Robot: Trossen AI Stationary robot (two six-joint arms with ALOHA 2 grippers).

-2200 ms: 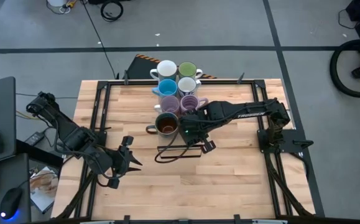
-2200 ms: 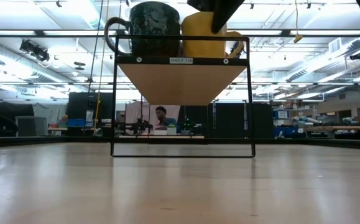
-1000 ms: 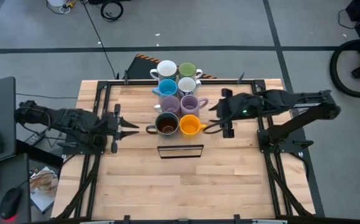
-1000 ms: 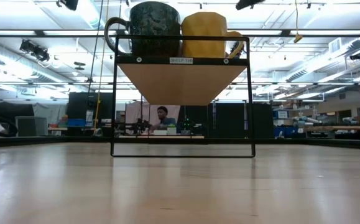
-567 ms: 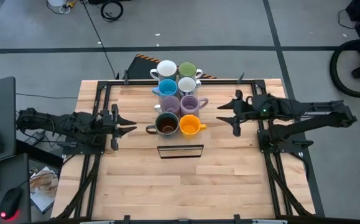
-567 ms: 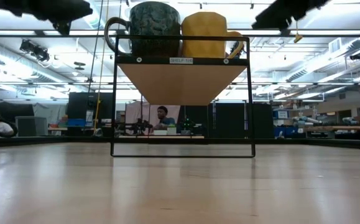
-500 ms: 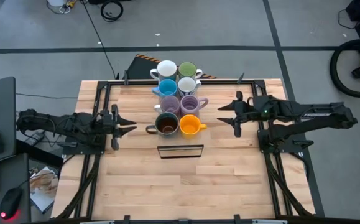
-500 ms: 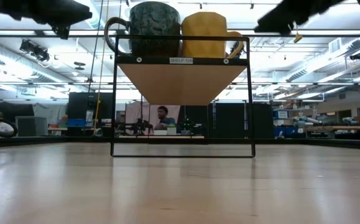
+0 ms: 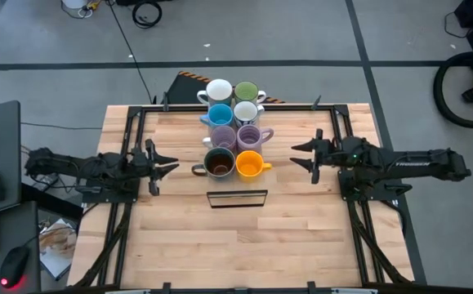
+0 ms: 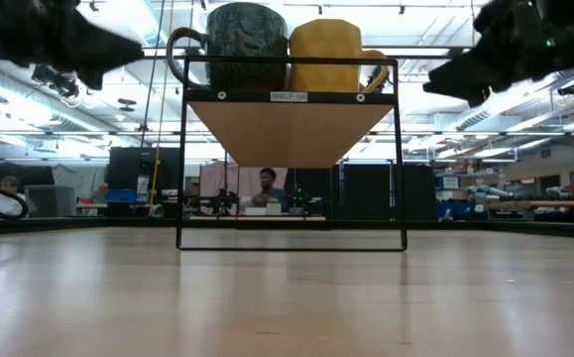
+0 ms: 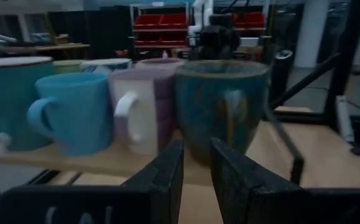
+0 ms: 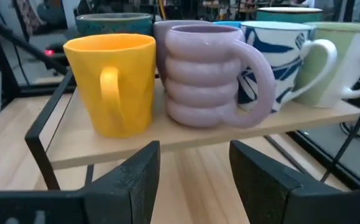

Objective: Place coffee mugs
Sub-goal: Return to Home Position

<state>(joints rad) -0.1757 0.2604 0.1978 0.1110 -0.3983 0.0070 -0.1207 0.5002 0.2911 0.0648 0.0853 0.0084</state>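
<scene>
Several coffee mugs stand in two rows on a light wooden board point(image 10: 288, 127) raised on a black wire stand. At the near end are the dark mug point(image 9: 218, 164) and the orange mug point(image 9: 250, 165); behind them stand two lilac mugs point(image 9: 252, 135), a light blue point(image 9: 220, 113), a patterned white point(image 9: 247, 111), a teal one, white point(image 9: 218, 91) inside, and a green point(image 9: 246, 91). My left gripper point(image 9: 166, 166) hovers left of the dark mug point(image 11: 223, 106), level, open by a narrow gap point(image 11: 196, 169). My right gripper point(image 9: 300, 155) hovers right of the orange mug point(image 12: 114, 81), level and part open point(image 12: 195, 180).
Black frame rails point(image 9: 128, 139) run along the table's left, right and far sides. The stand's base bar point(image 9: 237, 198) rests on the wood in front of the mugs. Bare wood point(image 9: 236, 245) fills the near half. A person point(image 10: 267, 186) sits in the room far behind.
My left gripper has sunk toward the table and both have tipped to level; in the low view the left one has come down into the picture. My right gripper has drawn back from the orange mug toward the table's right edge. The mugs have stayed in place.
</scene>
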